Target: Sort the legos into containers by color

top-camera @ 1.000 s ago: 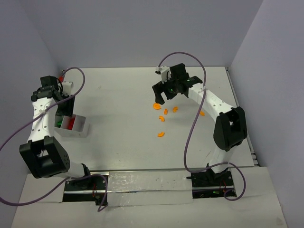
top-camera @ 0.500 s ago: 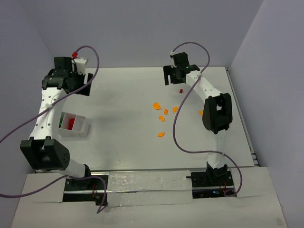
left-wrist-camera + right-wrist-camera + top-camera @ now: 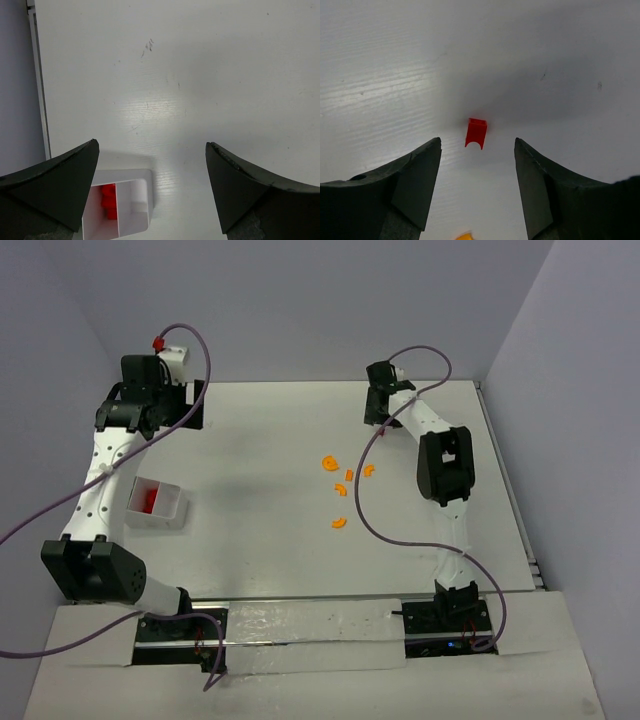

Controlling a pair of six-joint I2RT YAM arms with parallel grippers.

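Note:
The white tray (image 3: 172, 508) sits at the left of the table with red legos (image 3: 148, 500) in one compartment; the left wrist view shows its rim (image 3: 142, 175), the red legos (image 3: 107, 202) and an empty compartment beside them. My left gripper (image 3: 165, 410) is open and empty, held high behind the tray (image 3: 152, 190). Several orange curved legos (image 3: 340, 490) lie mid-table. My right gripper (image 3: 378, 402) is open above a small red lego (image 3: 476, 132), which lies on the table just ahead of its fingertips (image 3: 477, 150). No green legos show.
The back wall runs close behind both grippers. An orange lego edge (image 3: 465, 236) shows at the bottom of the right wrist view. The right arm's cable (image 3: 360, 490) loops over the table beside the orange pieces.

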